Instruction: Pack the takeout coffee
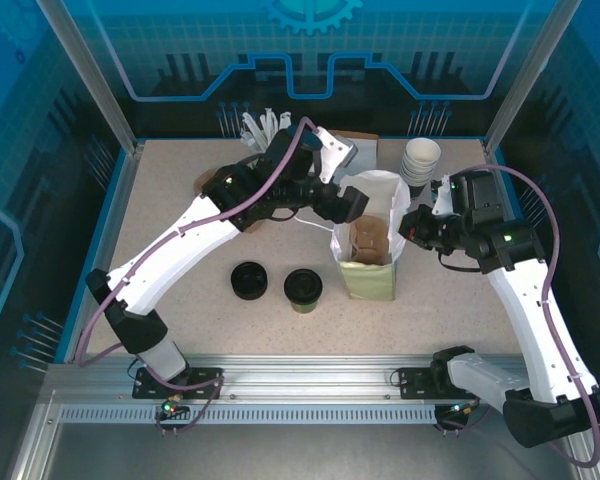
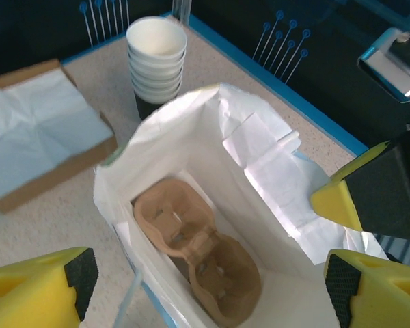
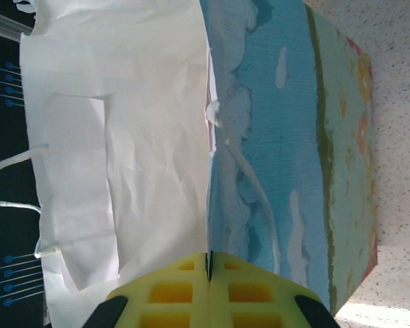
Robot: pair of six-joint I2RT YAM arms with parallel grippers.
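One paper bag (image 1: pixel 368 280) stands open in the middle of the table (image 1: pixel 210 322), apparently so a cup can go in from above. The right gripper (image 1: pixel 417 222) pinches the bag's right rim between pressed-together fingers, likely to steady the bag and hold its mouth wide. A cardboard cup carrier (image 2: pixel 195 263) lies at the bottom, ready to seat the cup. The left gripper (image 2: pixel 208 287) hovers over the mouth, spread and empty. The takeout coffee (image 1: pixel 303 288) sits on the table just left of the bag, beside a stack of lids (image 1: pixel 249 280).
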